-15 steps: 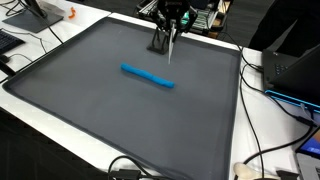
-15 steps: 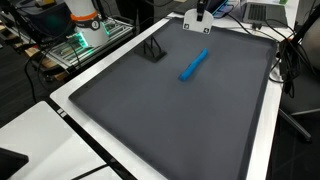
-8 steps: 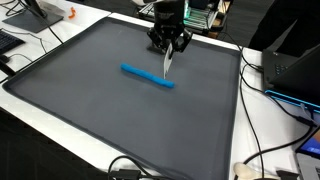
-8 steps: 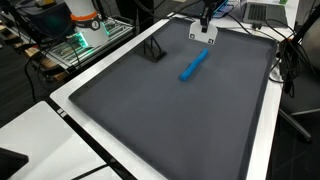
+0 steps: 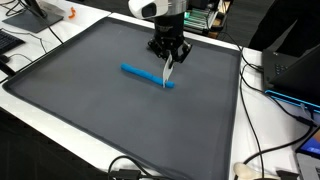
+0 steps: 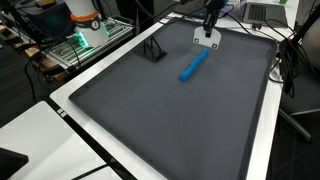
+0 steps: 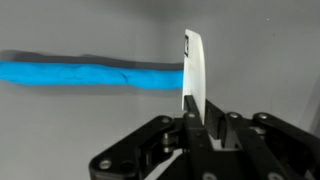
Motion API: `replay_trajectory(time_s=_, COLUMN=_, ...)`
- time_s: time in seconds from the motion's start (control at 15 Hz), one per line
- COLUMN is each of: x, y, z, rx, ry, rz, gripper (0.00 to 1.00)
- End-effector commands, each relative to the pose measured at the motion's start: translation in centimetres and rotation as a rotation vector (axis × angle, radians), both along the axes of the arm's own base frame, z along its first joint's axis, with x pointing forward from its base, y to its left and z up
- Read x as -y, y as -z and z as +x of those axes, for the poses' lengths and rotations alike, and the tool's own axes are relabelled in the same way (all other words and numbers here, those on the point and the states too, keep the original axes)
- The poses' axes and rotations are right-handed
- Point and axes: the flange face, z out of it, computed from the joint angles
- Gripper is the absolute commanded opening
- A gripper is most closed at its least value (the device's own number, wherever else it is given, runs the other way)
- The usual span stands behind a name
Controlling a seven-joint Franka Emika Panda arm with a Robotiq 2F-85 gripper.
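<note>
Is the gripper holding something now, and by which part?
Yes. The fingers pinch a flat white blade by one end; its free end is near the blue roll.

Black stand [image 6: 153, 50] rests on grey mat [image 6: 140, 115].

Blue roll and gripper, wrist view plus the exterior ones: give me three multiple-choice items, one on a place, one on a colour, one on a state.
1. Where does the blue roll lie?
A. on a shelf
B. on the dark grey mat
C. on the floor

2. What colour is the flat blade in the gripper?
A. white
B. orange
C. green

3. How do the jaws stand?
A. wide open and empty
B. out of every view
C. shut on the flat blade

Answers: 1 B, both exterior views show the roll flat on the mat. 2 A, the blade is white in the wrist view. 3 C, the wrist view shows the fingers clamped on the blade's base.
</note>
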Motion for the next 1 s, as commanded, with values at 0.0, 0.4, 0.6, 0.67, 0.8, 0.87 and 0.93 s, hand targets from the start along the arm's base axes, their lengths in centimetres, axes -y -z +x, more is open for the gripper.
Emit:
replay_trajectory(time_s=0.0, x=-0.6, y=1.1, z=0.6, rx=0.022, ry=0.02, rz=-0.002, gripper=0.02)
replay_trajectory(time_s=0.4, x=-0.7, y=1.9, z=1.0, rx=0.062, ry=0.006, rz=-0.031, gripper=0.02)
replay_trajectory(time_s=0.6, x=-0.8, y=2.1, z=1.2, rx=0.07, ry=-0.003, rz=-0.042, gripper=0.02)
replay_trajectory(time_s=0.67, x=-0.9, y=2.1, z=1.3, rx=0.072, ry=-0.005, rz=-0.043, gripper=0.02)
replay_trajectory(time_s=0.8, x=-1.1, y=2.1, z=1.5, rx=0.075, ry=-0.012, rz=-0.042, gripper=0.02)
replay_trajectory(time_s=0.87, x=-1.3, y=2.1, z=1.6, rx=0.078, ry=-0.011, rz=-0.044, gripper=0.02)
replay_trajectory(time_s=0.93, x=-1.4, y=2.2, z=1.7, rx=0.08, ry=-0.013, rz=-0.043, gripper=0.02)
